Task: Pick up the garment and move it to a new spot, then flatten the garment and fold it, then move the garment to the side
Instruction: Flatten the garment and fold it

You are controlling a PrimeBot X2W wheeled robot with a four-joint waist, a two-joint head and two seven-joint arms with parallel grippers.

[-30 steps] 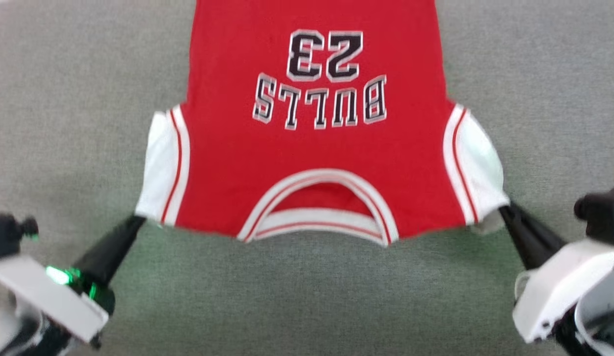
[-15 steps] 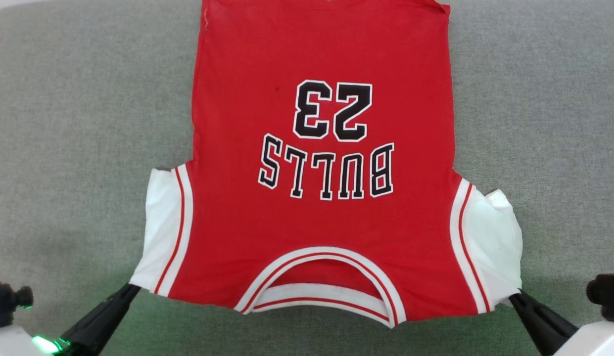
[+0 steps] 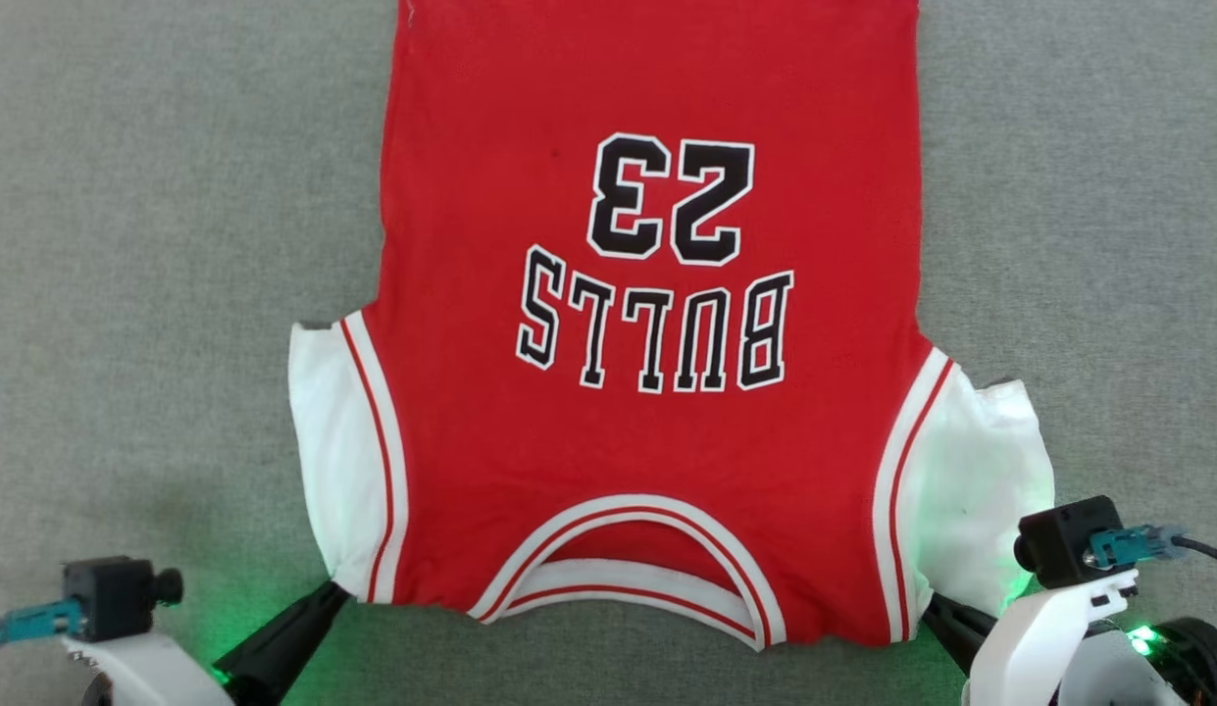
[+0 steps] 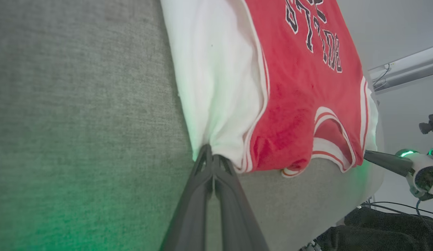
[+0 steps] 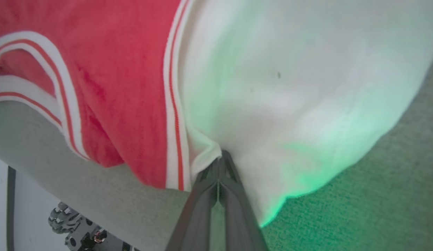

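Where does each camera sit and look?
Head view: from the head, down onto the red jersey; left pincer and right pincer at bottom corners.
Left wrist view: from that wrist, along left pincer, gripping one white sleeve.
Right wrist view: from that wrist, along right pincer, gripping the other sleeve.
All three share the neckline.

the garment (image 3: 657,451) is soft matt knit cloth, the counter (image 3: 157,245) is covered in rough grey woven fabric, and the left pincer (image 4: 208,153) and right pincer (image 5: 221,155) are smooth, matt dark plastic.
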